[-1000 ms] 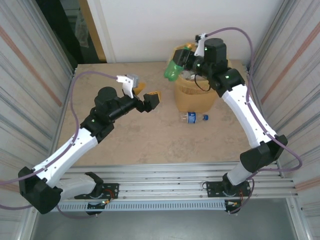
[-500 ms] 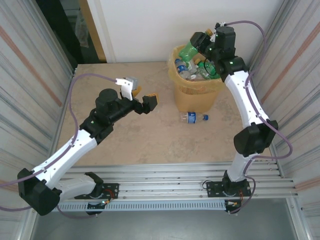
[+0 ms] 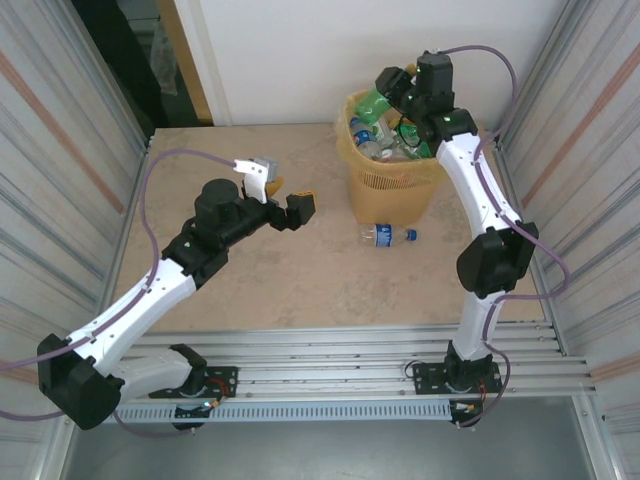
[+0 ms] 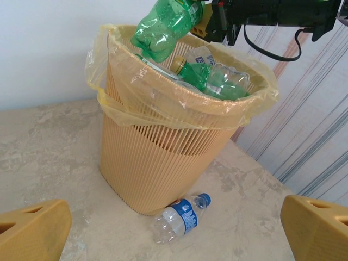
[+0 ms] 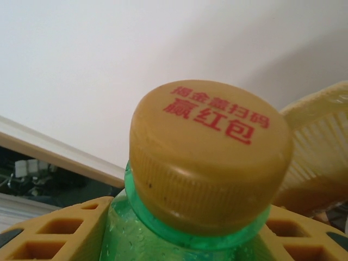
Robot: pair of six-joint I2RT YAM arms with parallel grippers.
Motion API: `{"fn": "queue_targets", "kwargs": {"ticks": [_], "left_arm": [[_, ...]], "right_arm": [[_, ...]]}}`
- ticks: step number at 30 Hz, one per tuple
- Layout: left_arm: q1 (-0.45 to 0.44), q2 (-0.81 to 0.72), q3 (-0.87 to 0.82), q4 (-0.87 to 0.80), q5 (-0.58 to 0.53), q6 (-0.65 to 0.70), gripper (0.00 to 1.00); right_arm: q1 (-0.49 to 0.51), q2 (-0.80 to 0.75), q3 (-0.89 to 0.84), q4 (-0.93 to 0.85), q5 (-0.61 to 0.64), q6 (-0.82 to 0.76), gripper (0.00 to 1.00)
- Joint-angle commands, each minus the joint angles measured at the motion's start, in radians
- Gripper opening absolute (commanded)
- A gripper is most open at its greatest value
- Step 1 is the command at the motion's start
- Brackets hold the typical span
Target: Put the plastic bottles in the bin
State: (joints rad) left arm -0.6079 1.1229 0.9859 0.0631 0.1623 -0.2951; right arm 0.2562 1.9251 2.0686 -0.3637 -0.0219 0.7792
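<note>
My right gripper is shut on a green bottle with a yellow cap, holding it tilted over the far left rim of the bin. The bin, beige with ribbed sides and a yellow liner, holds several bottles piled up to the rim. A clear bottle with a blue label lies on the table against the bin's near side, also in the left wrist view. My left gripper hovers open to the left of the bin, its yellow fingers wide apart and nothing between them.
Metal walls close the table in on the left and right, and a white wall stands at the back. The bin sits at the back right, close to the right wall. Bare table stretches between the left gripper and the near edge.
My right arm has carried the green bottle from in front of the bin's left rim back over the bin. The left arm has hardly moved.
</note>
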Motion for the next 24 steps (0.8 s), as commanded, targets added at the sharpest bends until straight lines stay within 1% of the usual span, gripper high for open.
{"fn": "queue_targets", "kwargs": {"ticks": [1,4,10,14,20,24], "left_arm": [[0.009,0.003,-0.004,0.015,-0.004,-0.011,0.99],[0.011,0.001,-0.006,0.016,-0.006,-0.015,0.99],[0.013,0.009,-0.008,0.024,0.0,-0.024,0.99],[0.013,0.013,-0.01,0.026,0.003,-0.031,0.99],[0.017,0.014,-0.013,0.028,-0.004,-0.039,0.99],[0.02,0.018,-0.012,0.032,-0.003,-0.047,0.99]], "right_arm": [[0.009,0.022,0.015,-0.012,0.041,0.021,0.52],[0.012,0.029,0.013,-0.015,0.042,0.023,0.55],[0.023,0.045,0.013,-0.024,0.043,0.021,0.57],[0.025,0.05,0.015,-0.043,0.05,0.012,0.62],[0.024,0.032,0.014,-0.084,0.094,-0.029,0.73],[0.026,0.008,0.009,-0.111,0.132,-0.065,0.75]]}}
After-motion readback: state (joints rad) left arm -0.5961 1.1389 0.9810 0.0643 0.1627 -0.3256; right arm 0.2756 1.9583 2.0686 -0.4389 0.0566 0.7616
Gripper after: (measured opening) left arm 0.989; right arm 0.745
